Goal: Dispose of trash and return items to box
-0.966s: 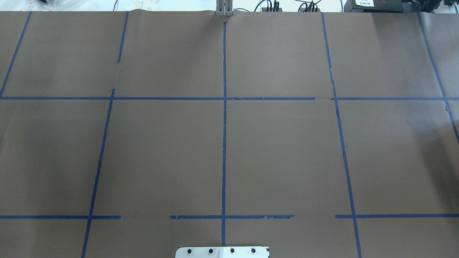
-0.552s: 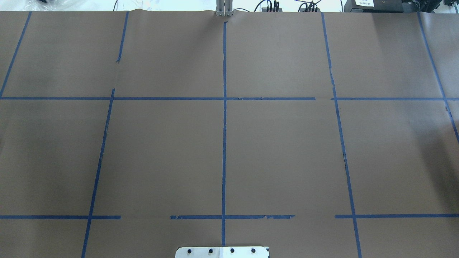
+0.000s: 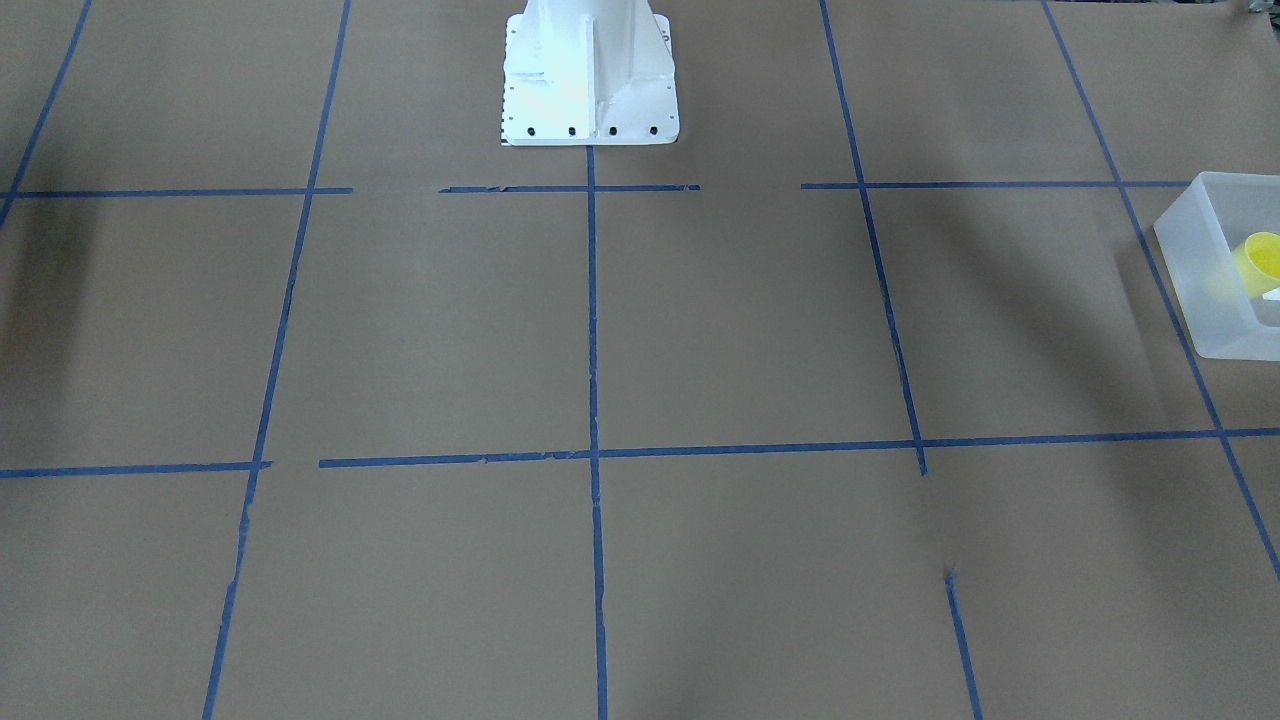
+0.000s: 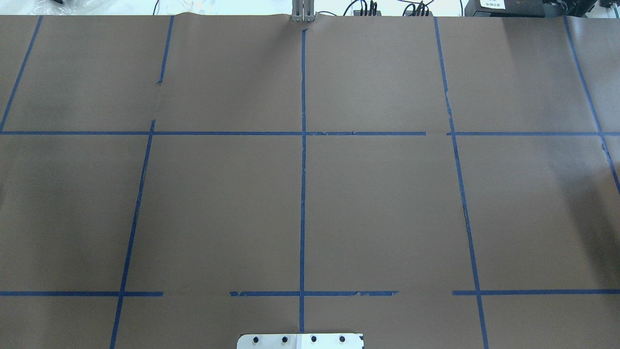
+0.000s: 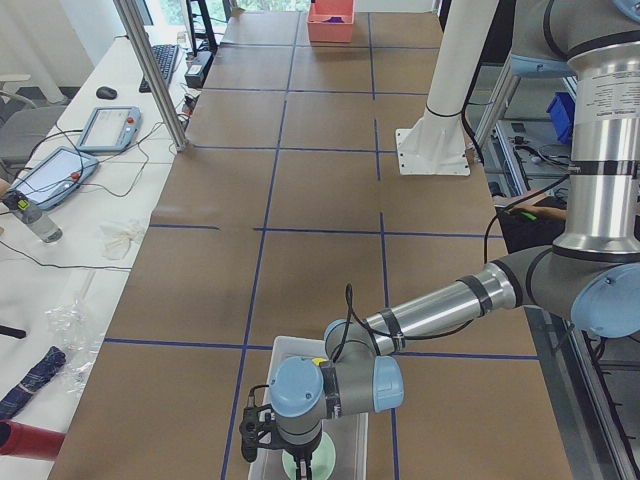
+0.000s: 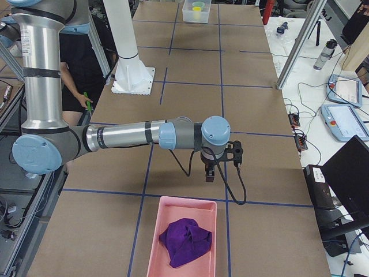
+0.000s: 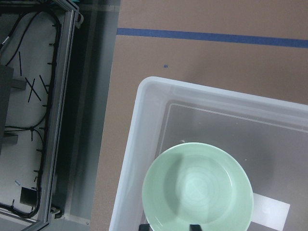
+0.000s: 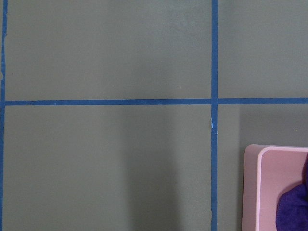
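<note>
Nothing shifts on the table (shadows aside): the cup [image 3: 1262,262] lies in the box [image 3: 1190,290] with a green bowl [image 7: 197,190], so returning looks done. Left gripper [image 7: 169,226] hovers above, jaws apart; whether the right gripper [image 6: 210,173] is open, I cannot tell.

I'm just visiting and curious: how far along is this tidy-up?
Done: the yellow cup is in the box, the purple cloth in the pink tray. In hand: the left gripper hangs over a green bowl in the box; grip unclear. Left: probably just withdrawing.
</note>
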{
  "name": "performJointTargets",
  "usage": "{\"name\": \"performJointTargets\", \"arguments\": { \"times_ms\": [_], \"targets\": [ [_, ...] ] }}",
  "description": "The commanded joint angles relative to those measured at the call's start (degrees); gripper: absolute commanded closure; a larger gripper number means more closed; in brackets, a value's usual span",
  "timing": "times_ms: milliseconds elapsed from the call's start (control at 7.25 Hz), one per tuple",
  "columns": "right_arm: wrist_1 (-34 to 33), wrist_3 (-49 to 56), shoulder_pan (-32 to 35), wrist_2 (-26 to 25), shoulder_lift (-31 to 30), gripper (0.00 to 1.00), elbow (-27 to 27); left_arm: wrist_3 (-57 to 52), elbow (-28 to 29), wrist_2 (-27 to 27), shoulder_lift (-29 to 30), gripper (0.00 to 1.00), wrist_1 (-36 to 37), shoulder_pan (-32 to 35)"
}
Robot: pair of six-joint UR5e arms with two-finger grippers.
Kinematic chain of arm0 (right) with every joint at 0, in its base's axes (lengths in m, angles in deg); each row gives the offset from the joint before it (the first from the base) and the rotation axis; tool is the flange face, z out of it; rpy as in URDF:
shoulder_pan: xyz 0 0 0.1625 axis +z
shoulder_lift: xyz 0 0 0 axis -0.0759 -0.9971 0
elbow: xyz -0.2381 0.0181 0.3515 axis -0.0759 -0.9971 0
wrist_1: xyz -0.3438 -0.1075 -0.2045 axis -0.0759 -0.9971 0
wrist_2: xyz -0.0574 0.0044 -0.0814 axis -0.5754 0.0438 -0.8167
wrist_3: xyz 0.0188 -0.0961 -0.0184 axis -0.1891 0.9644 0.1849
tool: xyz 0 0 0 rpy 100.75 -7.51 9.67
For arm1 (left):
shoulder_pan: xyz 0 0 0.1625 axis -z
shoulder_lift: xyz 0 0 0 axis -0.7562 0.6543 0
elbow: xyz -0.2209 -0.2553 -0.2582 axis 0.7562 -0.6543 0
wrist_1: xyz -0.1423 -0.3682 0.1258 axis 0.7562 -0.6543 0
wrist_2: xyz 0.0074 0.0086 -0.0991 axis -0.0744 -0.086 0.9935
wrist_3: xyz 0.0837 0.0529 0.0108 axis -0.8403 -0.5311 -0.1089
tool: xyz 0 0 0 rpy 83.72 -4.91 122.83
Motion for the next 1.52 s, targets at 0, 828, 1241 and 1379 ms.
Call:
{"name": "performJointTargets", "arguments": {
  "times_ms": [0,828,1241,1379],
  "targets": [
    [0.00,0.00,0.00,0.00,0.00,0.00,0.51,0.61,-6.17,0.24,-0.09,0.00,0.00,0.80],
    [0.00,0.26,0.44,-0.17,-0.97,0.00,2.27,14.16,-23.45,5.48,2.63,0.00,1.04,-7.09],
    [0.00,0.26,0.44,-0.44,-1.14,0.00,2.00,12.50,-24.25,7.36,2.02,0.00,6.14,-10.53],
    [0.00,0.35,0.44,-0.61,-1.14,0.00,1.65,7.09,-24.42,7.45,1.93,0.00,9.11,-10.54]
  ]
}}
